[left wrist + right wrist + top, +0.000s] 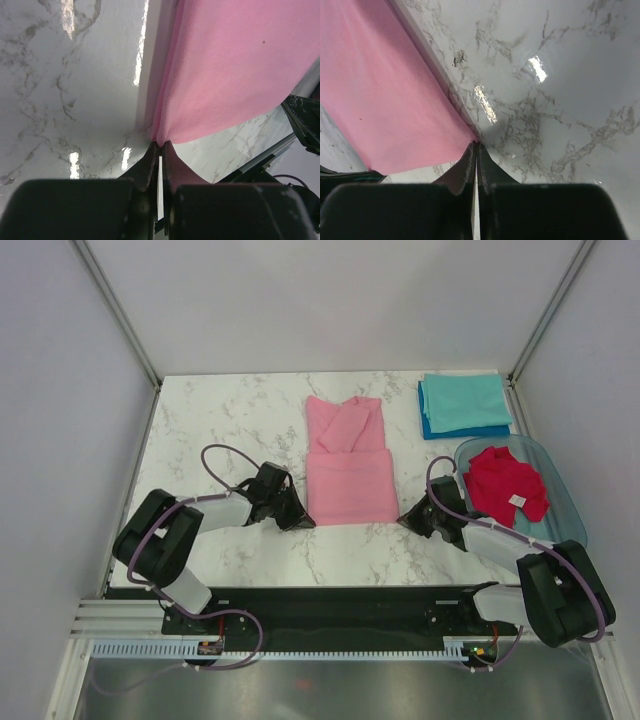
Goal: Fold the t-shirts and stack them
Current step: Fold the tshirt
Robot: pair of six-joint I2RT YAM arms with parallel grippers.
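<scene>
Light pink soft cloth t-shirt point(348, 475) is lying part-folded mid white marble desk point(220, 430). Left pincer point(160, 146) is clamping its near-left corner; right pincer point(476, 146), closed, is seemingly nipping the near-right one – paired corner holds likely for carrying the hem over evenly

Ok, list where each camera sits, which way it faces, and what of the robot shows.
Top external: above and behind the bases, looking down on the white marble table; both arms show, left pincer and right pincer at the near corners of the light pink folded cloth t-shirt.
Left wrist: on the wrist, looking along its shut fingers at the shirt's corner.
Right wrist: likewise, its shut fingers pinching the other corner.
Shared: all three see that shirt and the marble.
</scene>
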